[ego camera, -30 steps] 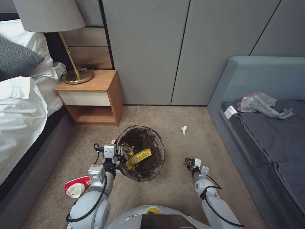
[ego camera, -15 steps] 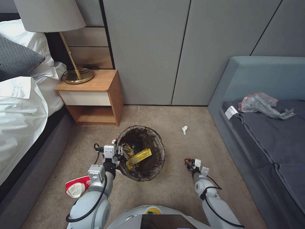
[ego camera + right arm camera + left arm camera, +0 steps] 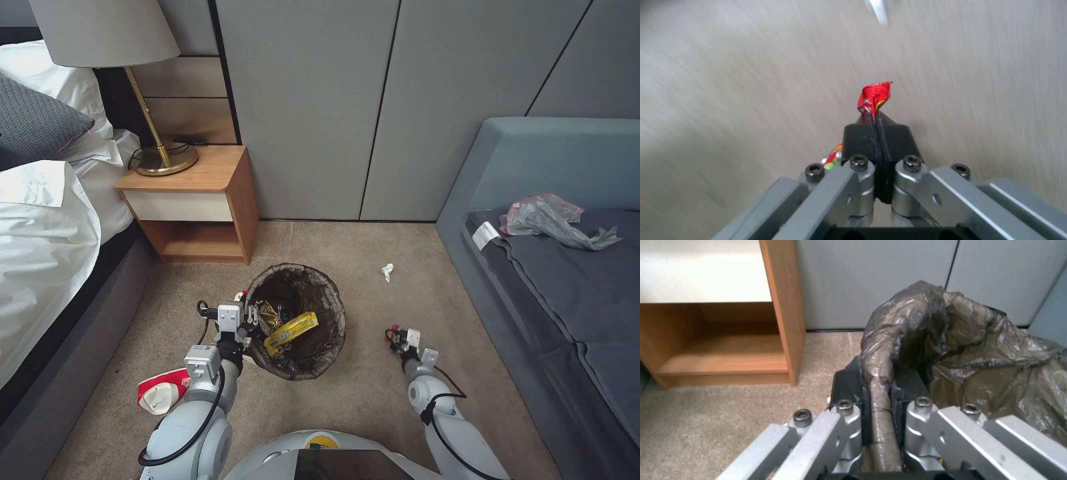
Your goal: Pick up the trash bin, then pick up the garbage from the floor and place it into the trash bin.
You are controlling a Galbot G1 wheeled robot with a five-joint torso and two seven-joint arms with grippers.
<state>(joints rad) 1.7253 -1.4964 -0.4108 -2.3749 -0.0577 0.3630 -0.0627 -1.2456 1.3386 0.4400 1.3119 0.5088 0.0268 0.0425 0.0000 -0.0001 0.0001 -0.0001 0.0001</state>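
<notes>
The trash bin point(image 3: 333, 313) is lined with a dark brown bag and holds yellow wrappers point(image 3: 291, 331). My left gripper point(image 3: 248, 325) is shut on its near-left rim; the left wrist view has the black pads point(image 3: 849, 386) pinching the bag-covered rim point(image 3: 880, 396). Right of the bin, above the carpet, my right gripper point(image 3: 395, 338) is shut on a small red wrapper scrap point(image 3: 874, 95) that sticks out past the fingertips. A white scrap point(image 3: 387, 271) lies on the carpet farther ahead. A red-and-white carton point(image 3: 160, 393) lies on the floor by my left arm.
A wooden nightstand point(image 3: 200, 207) with a brass lamp point(image 3: 157, 157) stands ahead left, beside a bed point(image 3: 40, 220). A grey-blue sofa point(image 3: 567, 267) runs along the right, with a thin grey plastic bag point(image 3: 547, 220) on it. Panelled wall behind.
My right gripper with the red scrap has risen a little, with little sideways shift. The left arm and the bin have stayed put.
</notes>
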